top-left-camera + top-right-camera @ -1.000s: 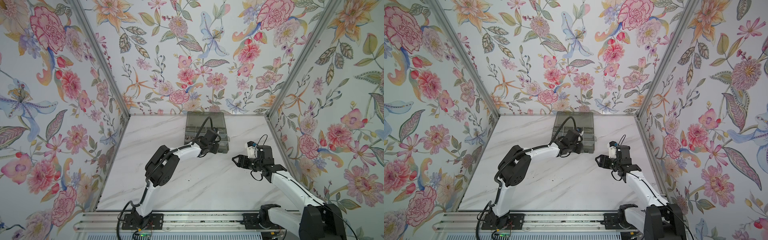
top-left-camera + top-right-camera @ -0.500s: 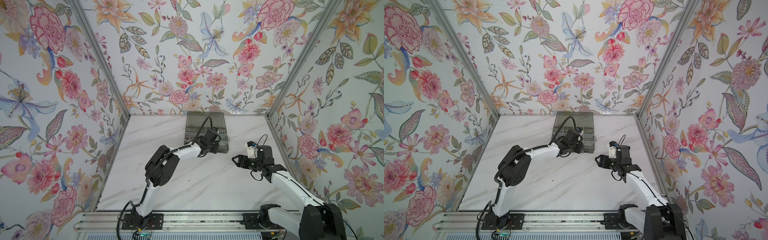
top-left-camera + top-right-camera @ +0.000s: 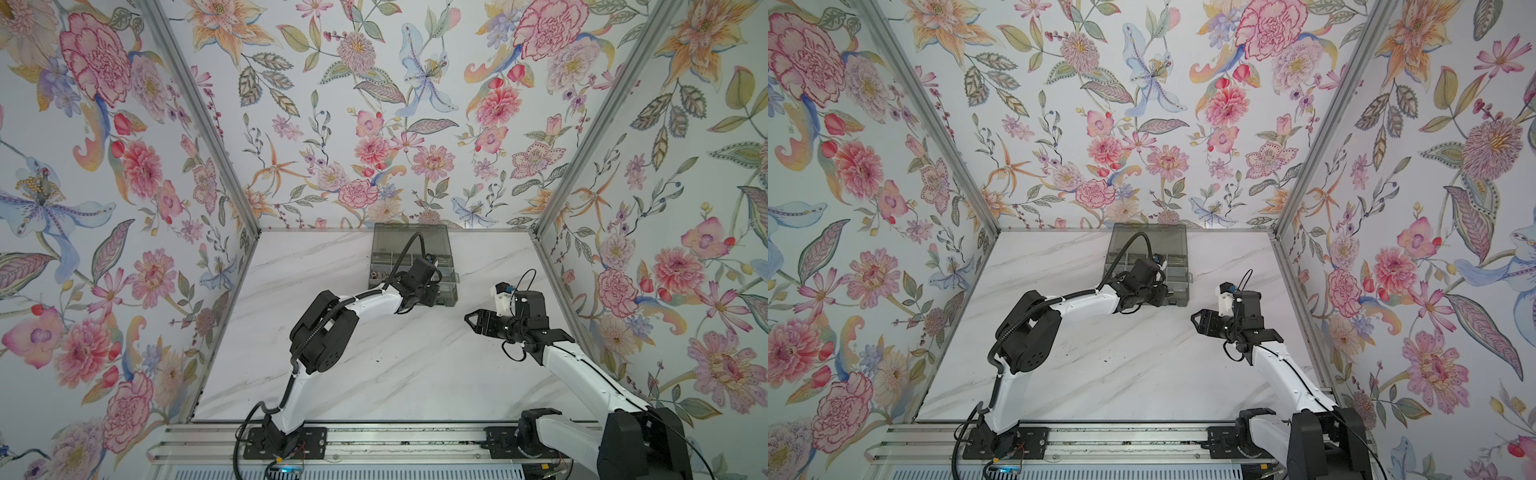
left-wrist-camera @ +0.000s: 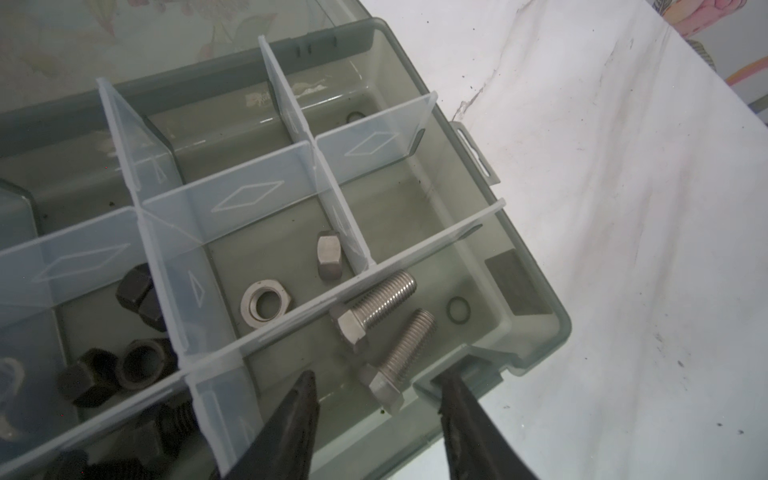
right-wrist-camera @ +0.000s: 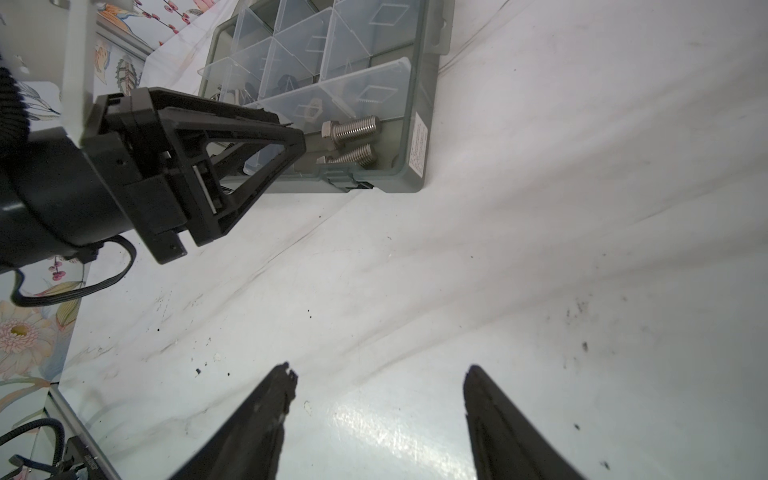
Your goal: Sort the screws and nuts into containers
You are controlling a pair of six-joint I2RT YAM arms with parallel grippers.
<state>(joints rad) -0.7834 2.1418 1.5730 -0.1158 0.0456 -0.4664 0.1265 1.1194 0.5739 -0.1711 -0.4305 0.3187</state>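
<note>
So the left gripper hangs over the corner cell of the grey box. Its fingers are spread partway with nothing pinched between them. Two silver bolts lie loose on that cell's floor, side by side, with one head right below the gap between the fingers. The next cell over has two silver nuts, the one past it holds black nuts, and black screws sit in another. The right gripper floats over the white table, well apart from the box, fingers wide and holding nothing.
</note>
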